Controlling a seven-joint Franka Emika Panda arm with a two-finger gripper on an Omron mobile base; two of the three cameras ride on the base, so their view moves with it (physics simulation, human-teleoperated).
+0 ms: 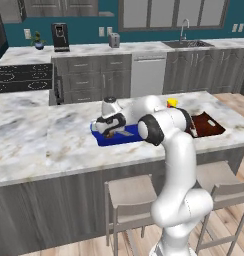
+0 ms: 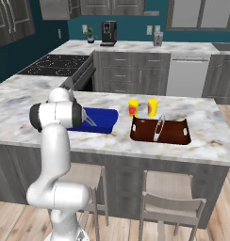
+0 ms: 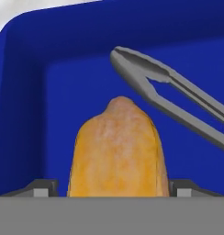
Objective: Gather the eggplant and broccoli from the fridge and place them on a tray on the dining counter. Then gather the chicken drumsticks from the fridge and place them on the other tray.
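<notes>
**Drumstick set down in the blue tray**

The fingers (image 3: 113, 186) stand wide, one dark tip at each side of the drumstick (image 3: 117, 151), with a sliver of blue between only the left tip and the meat in the hand view. I judge them not to be gripping it, though the tips are cut off low in that view and contact is hard to rule out. The drumstick lies on the floor of the blue tray (image 3: 36, 114), its narrow end pointing away from the hand. Just beyond it, to the right, grey tongs (image 3: 169, 98) lie on the same tray floor.

The step in hand looks like the release. To do it well, the hand should lift straight up and away, so neither fingertip drags the drumstick or knocks the tongs.

In the left base view the hand (image 1: 110, 122) hangs low over the blue tray (image 1: 101, 139) near the middle of the tabletop (image 1: 39, 135); the arm covers much of the tray there. Farther right sits the brown tray (image 2: 160, 132) with a second pair of tongs; what else it holds is too small to tell. Beyond it stand two yellow cups (image 2: 143, 108). The fridge is out of frame.
</notes>
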